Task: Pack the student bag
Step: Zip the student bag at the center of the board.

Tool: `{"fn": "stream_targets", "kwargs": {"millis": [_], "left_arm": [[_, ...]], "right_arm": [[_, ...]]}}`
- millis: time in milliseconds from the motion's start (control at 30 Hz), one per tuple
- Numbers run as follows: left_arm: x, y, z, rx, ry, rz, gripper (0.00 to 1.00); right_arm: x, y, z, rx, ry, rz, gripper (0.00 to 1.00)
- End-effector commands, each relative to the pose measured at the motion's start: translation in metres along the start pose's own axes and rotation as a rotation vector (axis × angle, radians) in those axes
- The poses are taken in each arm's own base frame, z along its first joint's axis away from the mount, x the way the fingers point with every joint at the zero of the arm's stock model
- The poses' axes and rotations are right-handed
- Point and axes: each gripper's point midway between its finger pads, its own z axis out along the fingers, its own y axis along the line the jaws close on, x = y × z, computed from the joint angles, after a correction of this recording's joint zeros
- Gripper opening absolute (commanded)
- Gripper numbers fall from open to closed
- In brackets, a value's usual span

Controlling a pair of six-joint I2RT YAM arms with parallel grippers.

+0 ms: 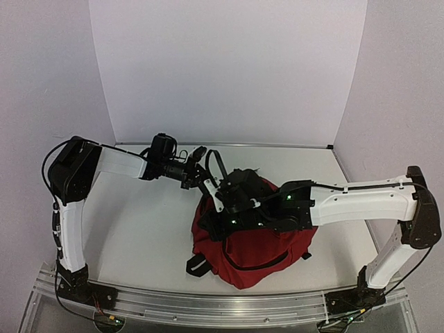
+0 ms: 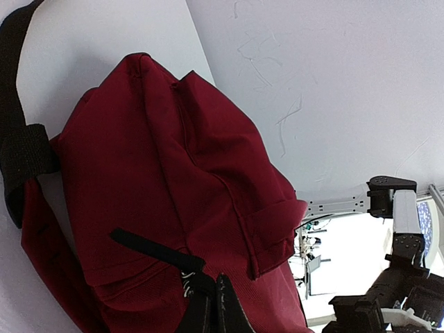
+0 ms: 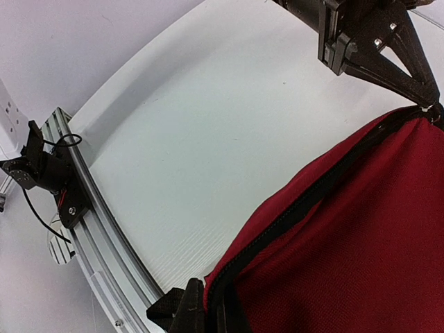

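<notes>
The student bag lies on the white surface a little right of centre, slumped between the two arms, with its lower edge just beside the metal rail that runs along the near edge. The left arm reaches in from the left to the far upper end of the bag. Its jaws are pressed together with no gap, pinching a short black tab at the end of the zipper, so the red fabric hangs pulled up from that point. The right arm stretches low across the top of the bag from the right. Its jaws are also closed narrow, gripping the bag at its black zipper line on the side facing the left arm's base, well apart from the left jaws along the same zipper. A black shoulder strap trails off the bag onto the surface. To the left of the bag the surface is open as far as the left arm's base, and more open room runs behind it to the back wall. To the right the gap to the side wall is narrower and partly taken by the right arm.
</notes>
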Motion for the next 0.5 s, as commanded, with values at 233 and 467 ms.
{"fn": "stream_targets", "kwargs": {"millis": [233,467], "left_arm": [[-0.1,-0.013,-0.082,-0.229,-0.441,0.225,0.48],[-0.077,-0.019,-0.148,-0.475,-0.498,0.2,0.83]], "right_arm": [[-0.027,0.053,-0.036,-0.118,-0.104,-0.001,0.63],[-0.073,-0.009,-0.032,0.07,-0.201,0.045,0.98]]}}
